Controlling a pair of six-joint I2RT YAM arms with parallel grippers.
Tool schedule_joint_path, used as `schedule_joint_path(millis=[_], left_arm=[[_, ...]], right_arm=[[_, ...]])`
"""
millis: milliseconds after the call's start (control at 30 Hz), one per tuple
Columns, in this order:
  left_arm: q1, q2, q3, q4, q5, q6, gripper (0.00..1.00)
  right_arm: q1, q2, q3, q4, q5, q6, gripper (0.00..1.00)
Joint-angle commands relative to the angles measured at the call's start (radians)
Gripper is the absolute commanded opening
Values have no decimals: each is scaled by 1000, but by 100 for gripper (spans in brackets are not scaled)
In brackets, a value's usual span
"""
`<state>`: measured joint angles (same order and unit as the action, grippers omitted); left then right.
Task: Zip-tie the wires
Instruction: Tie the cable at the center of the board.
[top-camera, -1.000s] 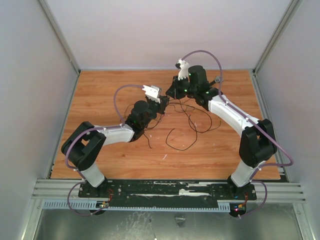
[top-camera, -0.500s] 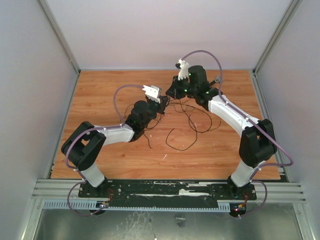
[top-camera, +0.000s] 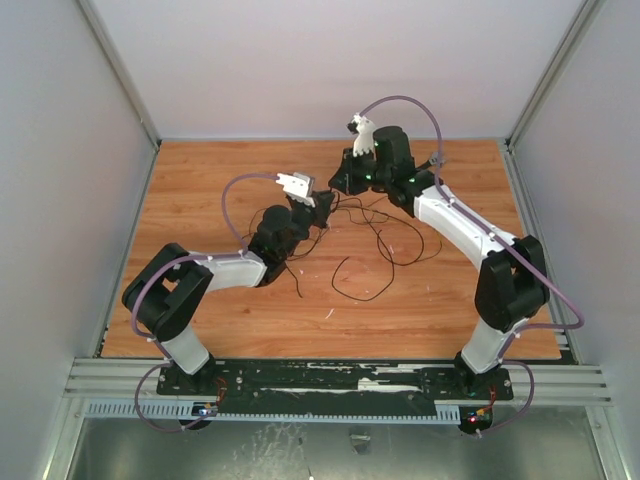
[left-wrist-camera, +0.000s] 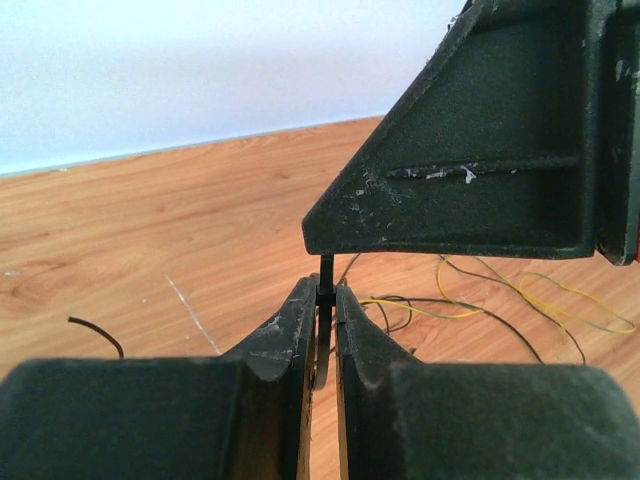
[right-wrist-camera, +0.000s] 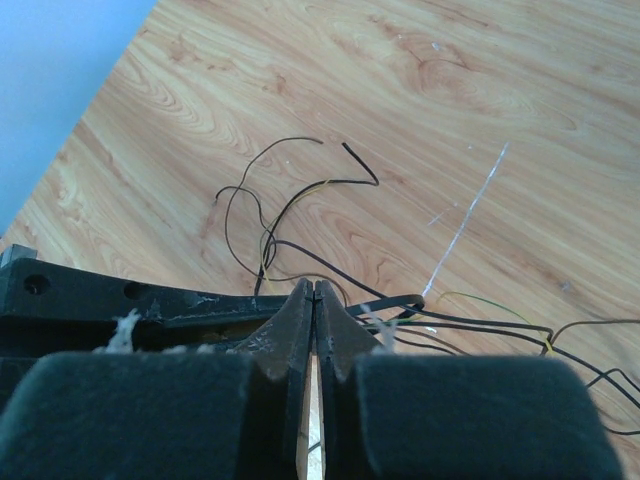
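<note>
The wires (top-camera: 385, 245) lie in loose dark loops on the wooden board, between and in front of the two grippers. In the left wrist view the zip tie (left-wrist-camera: 326, 275), a thin black strip, stands upright in my left gripper (left-wrist-camera: 325, 300), which is shut on it. The strip runs up to the underside of the right gripper's finger (left-wrist-camera: 470, 150). In the right wrist view my right gripper (right-wrist-camera: 315, 292) is shut, with a thin dark bit pinched at its tips. The zip tie's black band (right-wrist-camera: 395, 301) curves out beside it over the wires (right-wrist-camera: 290, 200). From above, left gripper (top-camera: 325, 208) and right gripper (top-camera: 340, 186) nearly touch.
The wooden board (top-camera: 200, 200) is boxed in by grey walls on three sides, with a metal rail (top-camera: 340, 380) along the near edge. Thin yellow strands (left-wrist-camera: 560, 300) run among the dark wires. A white scratch (right-wrist-camera: 470, 200) marks the board.
Both grippers have shifted a little toward the far left, staying tip to tip. The left jaws have closed slightly tighter on the strip.
</note>
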<state>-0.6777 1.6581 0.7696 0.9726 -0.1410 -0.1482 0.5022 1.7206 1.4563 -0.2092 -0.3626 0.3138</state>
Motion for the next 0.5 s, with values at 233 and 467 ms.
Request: schedule_joint_path(millis=[233,467], left_arm=[[-13,39,-93,75,1,-70,0],[-23,83,-133,120,-22,-99,0]], right_arm=[[4,14,104,29,58,7,0],[5,14,129,30,51,17,0]])
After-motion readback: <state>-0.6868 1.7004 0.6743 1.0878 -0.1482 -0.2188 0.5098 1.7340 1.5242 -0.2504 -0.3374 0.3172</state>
